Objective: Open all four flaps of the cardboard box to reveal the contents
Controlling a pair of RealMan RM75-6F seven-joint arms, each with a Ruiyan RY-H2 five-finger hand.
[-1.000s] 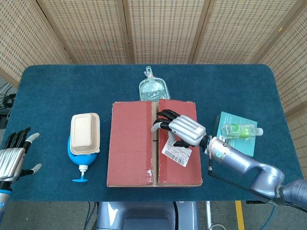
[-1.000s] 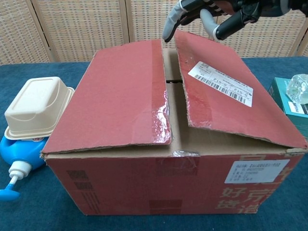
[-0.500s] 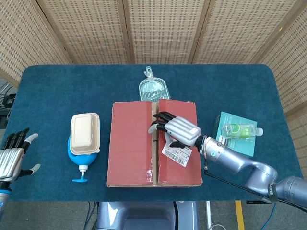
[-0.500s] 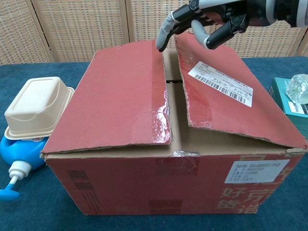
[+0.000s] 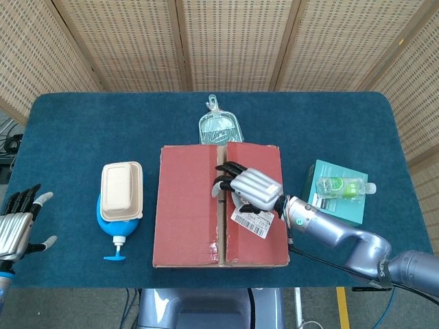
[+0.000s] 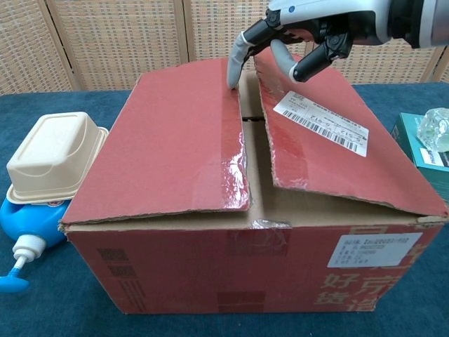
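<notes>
Here the cardboard box (image 5: 219, 209) sits mid-table with its two top flaps lowered but slightly parted along the centre seam. The right hand (image 5: 248, 188) hangs over that seam, holding nothing, fingers apart and bent downward, one fingertip (image 6: 232, 74) touching the left flap's inner edge. The left hand (image 5: 19, 225) rests spread and empty, well left of the box.

Overhead head view; low, close chest view.
</notes>
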